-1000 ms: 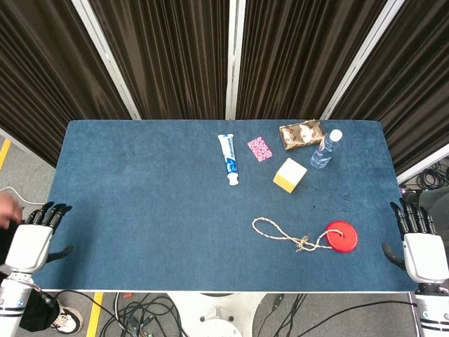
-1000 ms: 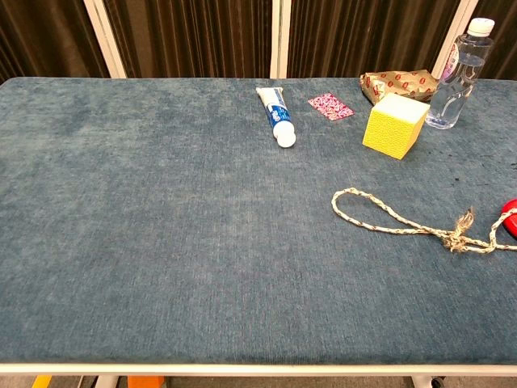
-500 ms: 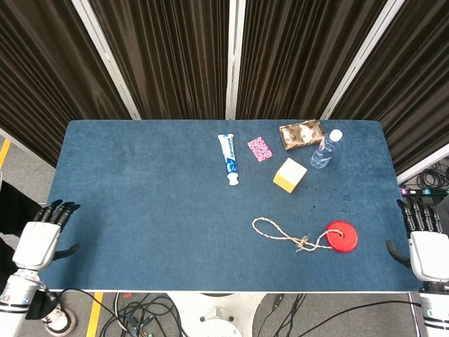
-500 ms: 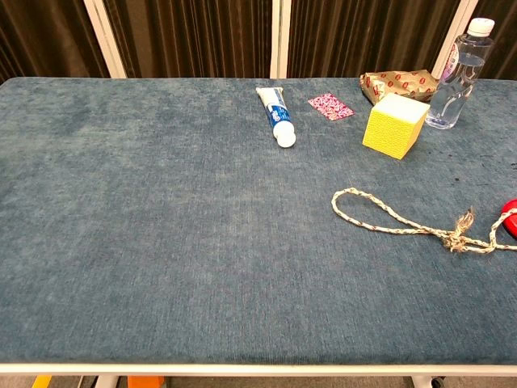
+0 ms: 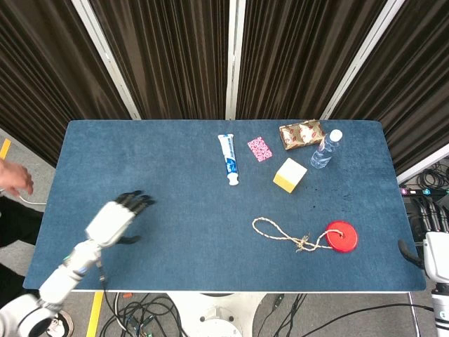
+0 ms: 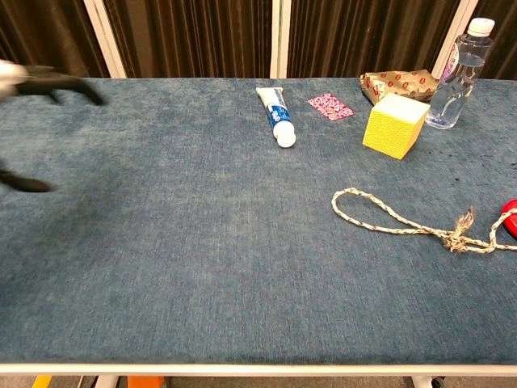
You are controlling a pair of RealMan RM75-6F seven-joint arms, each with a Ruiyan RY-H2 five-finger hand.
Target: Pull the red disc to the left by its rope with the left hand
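Note:
The red disc (image 5: 341, 236) lies flat near the table's front right; in the chest view only its edge (image 6: 510, 221) shows at the right border. Its beige rope (image 5: 282, 232) runs left from the disc through a knot into a loop (image 6: 367, 208) on the cloth. My left hand (image 5: 116, 219) hovers over the table's front left with fingers spread and nothing in them, far left of the rope; its blurred fingers (image 6: 56, 84) show at the chest view's left edge. My right hand (image 5: 436, 246) stays off the table's right edge, fingers apart, empty.
At the back stand a toothpaste tube (image 5: 228, 159), a pink packet (image 5: 259, 149), a yellow block (image 5: 290, 175), a patterned pouch (image 5: 301, 134) and a water bottle (image 5: 325, 149). The blue cloth table (image 5: 175, 203) is bare between my left hand and the rope. A person's hand (image 5: 15, 177) shows at far left.
My left hand has swung in from beside the table's left edge to over the front left of the cloth. My right hand has drifted slightly further right. Disc and rope lie unmoved.

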